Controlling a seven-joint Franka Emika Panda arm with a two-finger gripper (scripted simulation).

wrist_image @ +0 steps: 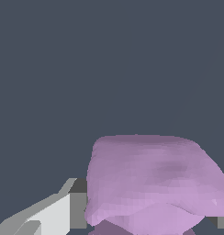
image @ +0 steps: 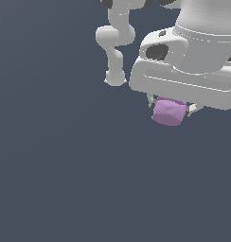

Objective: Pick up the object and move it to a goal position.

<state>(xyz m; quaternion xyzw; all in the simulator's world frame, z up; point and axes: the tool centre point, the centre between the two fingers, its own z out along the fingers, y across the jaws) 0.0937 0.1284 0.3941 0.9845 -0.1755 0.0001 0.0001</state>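
Grasp held: risk of slip during transfer.

Nearest the wrist camera, we see the lilac object [wrist_image: 153, 183] pinched against a finger pad [wrist_image: 77, 209], so the gripper [image: 170, 109] is clamped on it. In the exterior view the object sits right of frame centre, protruding well below the fingertips. We judge the hold shallow: a quick move could rotate or drop the lumpy object. No goal marker is visible. Farther back, the arm [image: 115, 45] descends from the upper frame, hand pointing down.
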